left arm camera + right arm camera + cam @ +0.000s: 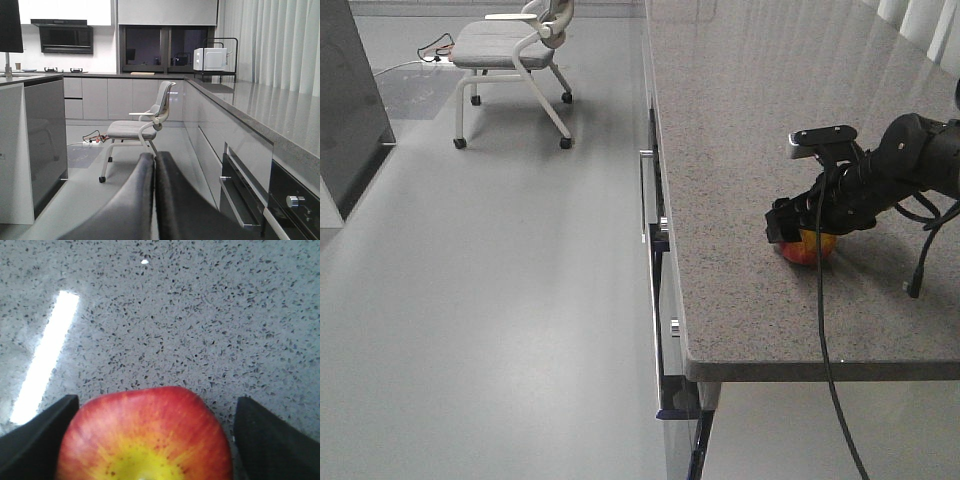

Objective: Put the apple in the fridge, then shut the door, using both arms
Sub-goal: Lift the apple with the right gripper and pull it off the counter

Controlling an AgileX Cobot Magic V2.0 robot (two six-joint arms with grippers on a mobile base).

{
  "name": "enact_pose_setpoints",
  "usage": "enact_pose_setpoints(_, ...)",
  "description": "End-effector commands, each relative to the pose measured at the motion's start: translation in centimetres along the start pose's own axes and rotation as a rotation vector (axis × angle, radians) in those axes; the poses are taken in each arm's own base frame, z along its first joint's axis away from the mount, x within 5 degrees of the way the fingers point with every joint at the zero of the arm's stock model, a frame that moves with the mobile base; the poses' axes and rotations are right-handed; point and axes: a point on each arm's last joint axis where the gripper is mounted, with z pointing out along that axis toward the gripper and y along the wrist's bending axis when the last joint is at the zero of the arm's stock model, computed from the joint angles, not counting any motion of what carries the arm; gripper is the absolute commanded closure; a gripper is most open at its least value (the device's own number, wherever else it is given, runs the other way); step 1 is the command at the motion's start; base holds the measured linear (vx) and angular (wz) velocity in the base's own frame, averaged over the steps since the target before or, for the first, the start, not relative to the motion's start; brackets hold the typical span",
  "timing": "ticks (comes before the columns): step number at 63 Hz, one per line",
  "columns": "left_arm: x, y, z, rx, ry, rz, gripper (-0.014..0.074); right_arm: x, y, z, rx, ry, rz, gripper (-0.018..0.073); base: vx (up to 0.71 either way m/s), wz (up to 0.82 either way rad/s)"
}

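The apple, red with a yellow patch, rests on the speckled grey countertop near its front edge. My right gripper is lowered over it, open, with one finger on each side. In the right wrist view the apple fills the space between the fingers of the right gripper; the left finger touches or nearly touches it and the right finger stands a little apart. My left gripper is shut and empty, held over the floor beside the cabinets. The fridge and its door are out of view.
A white-framed chair stands on the floor at the back, also in the left wrist view. A flat dark grey counter side panel is at the left. Cabinet drawers with handles line the counter front. A microwave sits far back.
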Motion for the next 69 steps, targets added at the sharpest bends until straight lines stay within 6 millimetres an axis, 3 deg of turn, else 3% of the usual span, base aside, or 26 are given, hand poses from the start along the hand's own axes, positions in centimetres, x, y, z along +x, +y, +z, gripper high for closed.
enact_pose_setpoints(1, 0.2, 0.0, -0.1, 0.003, -0.062, -0.016, 0.0603, -1.9, -0.2, -3.1, 0.029, -0.12, 0.004, 0.0063, 0.0, 0.0)
enact_pose_setpoints(10, 0.2, 0.0, -0.1, 0.003, -0.062, -0.016, 0.0603, -2.1, 0.1, -4.1, 0.02, -0.133, 0.023, 0.0172, 0.0, 0.0)
enact_pose_setpoints(29, 0.2, 0.0, -0.1, 0.003, -0.062, -0.016, 0.0603, -3.1, 1.4, -9.8, -0.035, -0.246, 0.061, 0.0172, 0.0, 0.0)
enact_pose_setpoints(38, 0.2, 0.0, -0.1, 0.003, -0.062, -0.016, 0.0603, -3.0, 3.8, -12.1, -0.084, -0.285, 0.035, 0.0172, 0.0, 0.0)
enact_pose_setpoints(45, 0.2, 0.0, -0.1, 0.003, -0.062, -0.016, 0.0603, -1.4, 6.6, -13.2, -0.092, -0.34, -0.002, 0.0172, 0.0, 0.0)
enact_pose_setpoints(56, 0.2, 0.0, -0.1, 0.003, -0.062, -0.016, 0.0603, 3.2, 10.3, -14.6, -0.118, -0.38, -0.053, 0.0172, 0.0, 0.0)
enact_pose_setpoints(69, 0.2, 0.0, -0.1, 0.003, -0.062, -0.016, 0.0603, 8.7, 12.3, -17.0, -0.167, -0.365, -0.081, 0.0172, 0.0, 0.0)
